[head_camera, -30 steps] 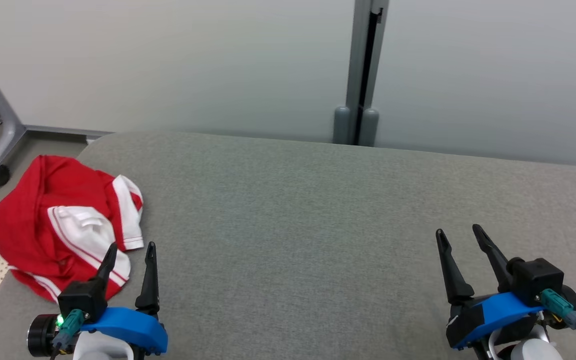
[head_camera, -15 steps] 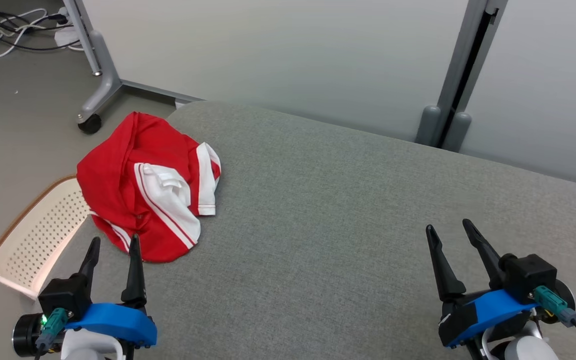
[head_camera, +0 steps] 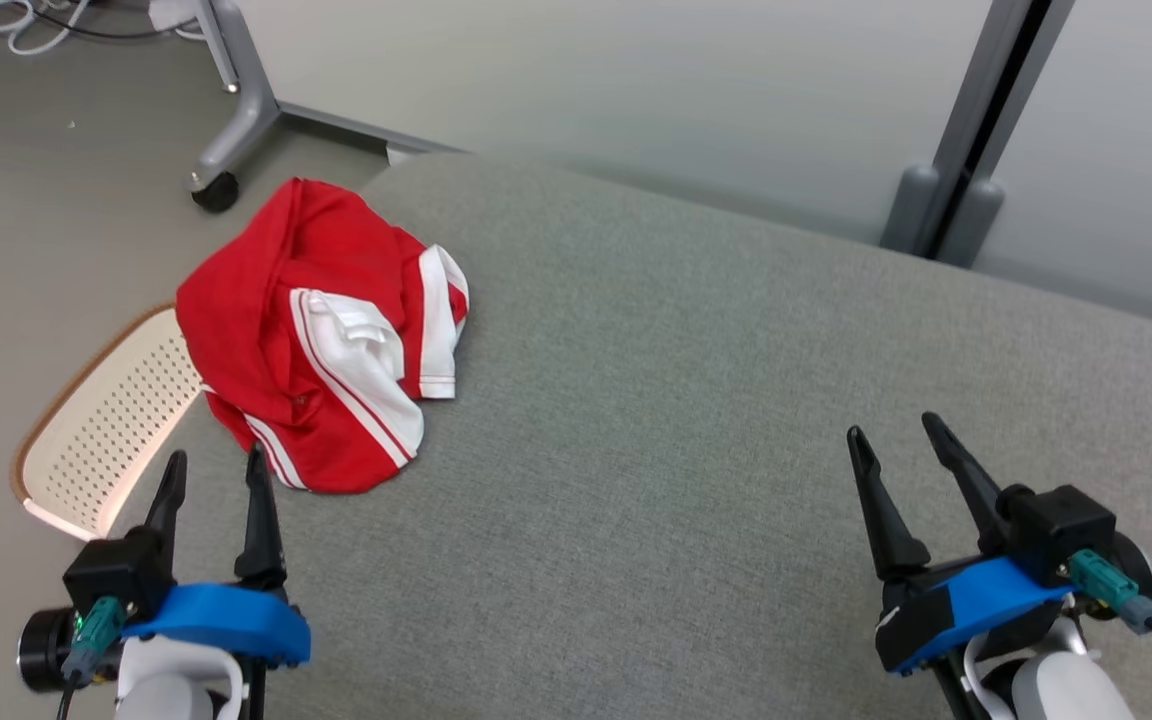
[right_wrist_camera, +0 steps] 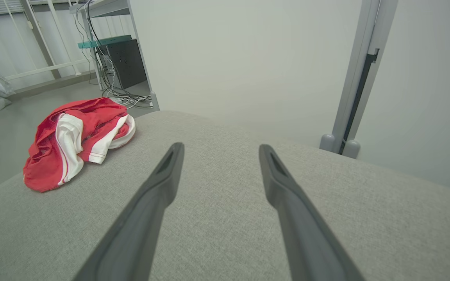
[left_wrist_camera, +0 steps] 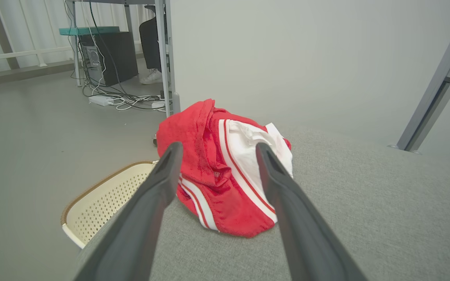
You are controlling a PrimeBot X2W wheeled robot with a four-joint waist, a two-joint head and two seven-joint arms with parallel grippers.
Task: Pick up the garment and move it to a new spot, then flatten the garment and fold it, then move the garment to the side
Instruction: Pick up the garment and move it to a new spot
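Note:
A crumpled red garment (head_camera: 321, 335) with white panels and stripes lies at the left corner of the grey padded table (head_camera: 686, 420). It also shows in the left wrist view (left_wrist_camera: 225, 171) and the right wrist view (right_wrist_camera: 76, 140). My left gripper (head_camera: 214, 468) stands open just short of the garment's near edge, its fingers (left_wrist_camera: 158, 187) apart with nothing between them. Far to the right, my right gripper (head_camera: 901, 435) is open over bare table, well away from the garment, and its fingers (right_wrist_camera: 166, 175) are empty.
A cream perforated basket (head_camera: 101, 430) stands on the floor beside the table's left edge, also seen in the left wrist view as a basket (left_wrist_camera: 104, 203). A wheeled grey stand leg (head_camera: 236, 130) and cables lie beyond. A grey post (head_camera: 976, 120) rises behind the table.
The head camera has turned left and down, so the whole picture has shifted and the basket and floor have come into view. Both grippers stay open and the garment lies as before.

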